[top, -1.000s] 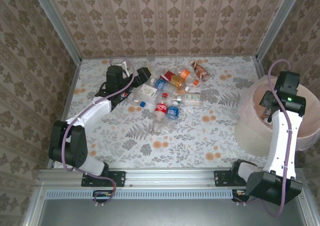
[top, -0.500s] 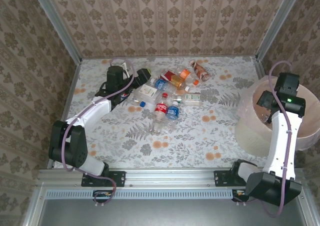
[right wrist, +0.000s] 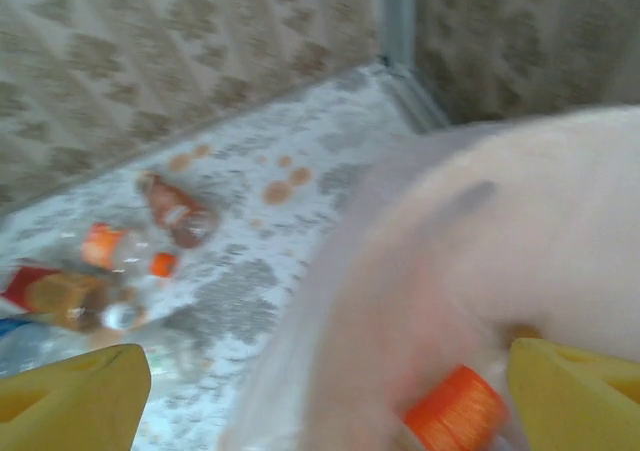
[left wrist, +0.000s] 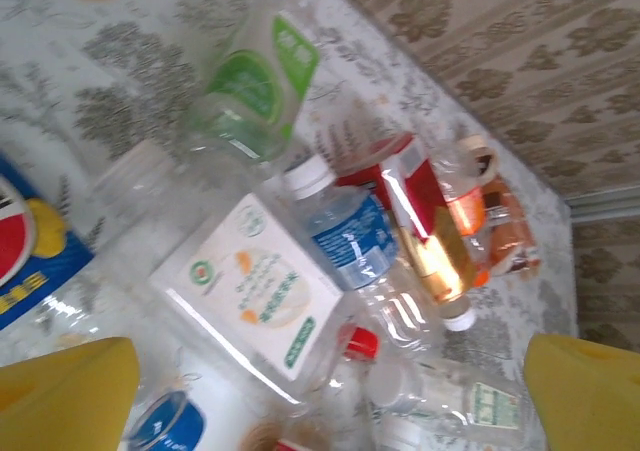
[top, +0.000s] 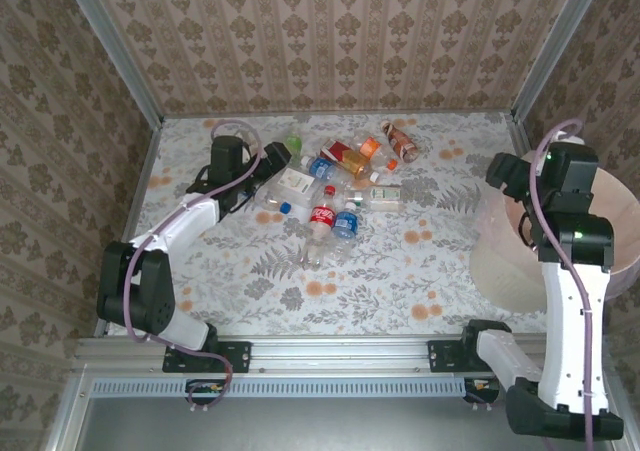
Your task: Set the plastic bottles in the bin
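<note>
Judging by their thin clear walls, the plastic bottles look empty: light, springy under pressure and slick, so likely to roll or squirt out of a hard pinch. They lie in a loose heap toward 12 o'clock on the desk, several touching or overlapping, so pulling one may drag its neighbours.

The left pincer hovers at the heap's 9 o'clock edge with its fingers spread wide and nothing between them. Nearest to it are a green-labelled bottle at the heap's 11 o'clock and a flat white-labelled bottle just beside it. The green one lies a little apart and seems the easier pick. The best hold is probably across the labelled middle of the body, where the wall is stiffest and the paper adds grip. The tapered neck and cap look less secure.

The bin stands at 3 o'clock, well apart from the heap. The right pincer hangs over its 10 o'clock rim, fingers spread and empty, and an orange-capped bottle lies inside below.
</note>
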Robot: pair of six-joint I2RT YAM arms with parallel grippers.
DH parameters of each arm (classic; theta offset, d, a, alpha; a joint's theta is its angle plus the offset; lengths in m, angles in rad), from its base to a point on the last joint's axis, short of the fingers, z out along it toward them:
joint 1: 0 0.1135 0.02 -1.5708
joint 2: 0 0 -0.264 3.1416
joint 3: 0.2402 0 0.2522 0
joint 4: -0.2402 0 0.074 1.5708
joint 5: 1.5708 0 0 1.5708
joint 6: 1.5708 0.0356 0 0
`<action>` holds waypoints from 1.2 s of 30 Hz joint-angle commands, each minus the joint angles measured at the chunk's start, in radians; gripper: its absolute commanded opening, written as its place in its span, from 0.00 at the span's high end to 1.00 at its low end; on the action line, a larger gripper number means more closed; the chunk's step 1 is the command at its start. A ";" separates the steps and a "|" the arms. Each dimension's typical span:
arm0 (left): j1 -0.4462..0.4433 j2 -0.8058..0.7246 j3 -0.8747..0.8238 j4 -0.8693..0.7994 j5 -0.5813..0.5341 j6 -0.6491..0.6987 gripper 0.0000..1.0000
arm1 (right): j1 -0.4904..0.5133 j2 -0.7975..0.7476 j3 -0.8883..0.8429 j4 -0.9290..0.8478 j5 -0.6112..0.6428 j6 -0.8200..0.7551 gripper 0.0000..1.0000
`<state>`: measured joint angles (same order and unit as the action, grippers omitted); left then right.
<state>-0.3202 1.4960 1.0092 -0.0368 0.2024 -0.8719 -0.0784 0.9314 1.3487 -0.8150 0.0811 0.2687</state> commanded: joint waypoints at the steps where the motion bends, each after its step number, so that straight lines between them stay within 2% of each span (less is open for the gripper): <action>1: 0.016 -0.032 0.012 -0.105 -0.073 -0.025 0.00 | 0.060 -0.001 -0.049 0.155 -0.094 0.017 0.00; 6: 0.041 -0.017 0.040 -0.202 -0.143 -0.039 0.00 | 0.167 -0.009 -0.121 0.328 -0.207 0.027 0.00; 12: 0.059 0.017 0.058 -0.227 -0.145 -0.056 0.00 | 0.285 -0.002 -0.206 0.485 -0.267 0.032 0.00; 21: 0.043 0.043 0.045 -0.266 -0.112 -0.055 0.00 | 0.482 0.144 -0.287 0.551 -0.134 0.127 0.00; 25: 0.043 0.037 0.039 -0.253 -0.104 -0.056 0.00 | 0.584 0.282 -0.285 0.545 0.036 0.206 0.00; 29: 0.043 0.031 0.032 -0.252 -0.096 -0.046 0.00 | 0.651 0.435 -0.244 0.478 0.118 0.314 0.00; 33: 0.044 0.022 0.015 -0.245 -0.096 -0.041 0.00 | 0.690 0.561 -0.250 0.485 0.103 0.452 0.01; 36: 0.044 0.008 -0.006 -0.241 -0.099 -0.042 0.00 | 0.720 0.634 -0.258 0.487 0.092 0.488 0.01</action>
<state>-0.2741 1.5379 1.0286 -0.2768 0.0975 -0.9176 0.6205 1.5291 1.0786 -0.3107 0.1417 0.6582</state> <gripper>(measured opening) 0.999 0.987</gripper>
